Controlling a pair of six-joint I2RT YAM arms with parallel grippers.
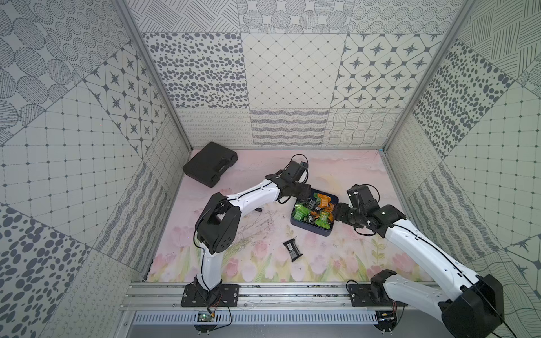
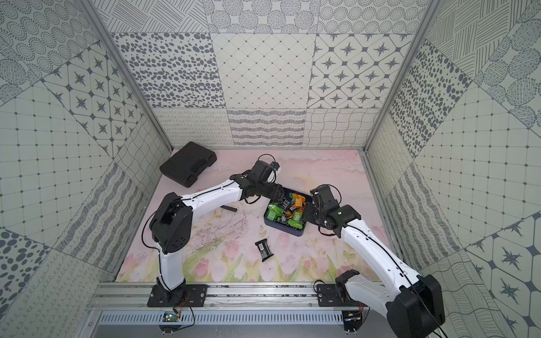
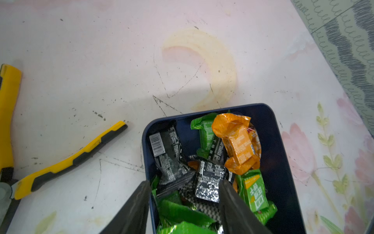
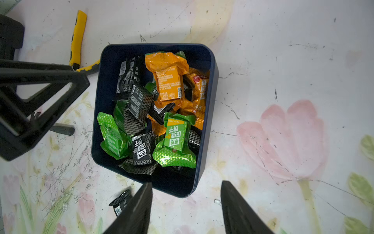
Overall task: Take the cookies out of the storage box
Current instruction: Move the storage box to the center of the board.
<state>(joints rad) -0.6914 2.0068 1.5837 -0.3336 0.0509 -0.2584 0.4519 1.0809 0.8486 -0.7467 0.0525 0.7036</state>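
Observation:
The navy storage box (image 1: 310, 230) (image 2: 285, 231) sits mid-table, filled with several green, orange and black cookies (image 1: 314, 212) (image 2: 285, 212) (image 4: 168, 81). My left gripper (image 1: 305, 199) (image 3: 185, 186) hovers over the box's far-left corner. Its jaws stand apart and empty: one finger is above the box wall (image 3: 281, 162) and the other above the packets. My right gripper (image 1: 336, 212) (image 4: 185, 188) is open above the table, just outside the box's right corner (image 4: 190, 190), with nothing held. One black packet (image 1: 292, 249) (image 2: 264, 250) (image 4: 120, 203) lies on the table in front of the box.
Yellow-and-black pliers (image 3: 70, 160) (image 4: 78, 38) lie left of the box under the left arm. A black case (image 1: 209, 166) (image 2: 187, 164) rests at the back left corner. Patterned walls enclose the table on three sides.

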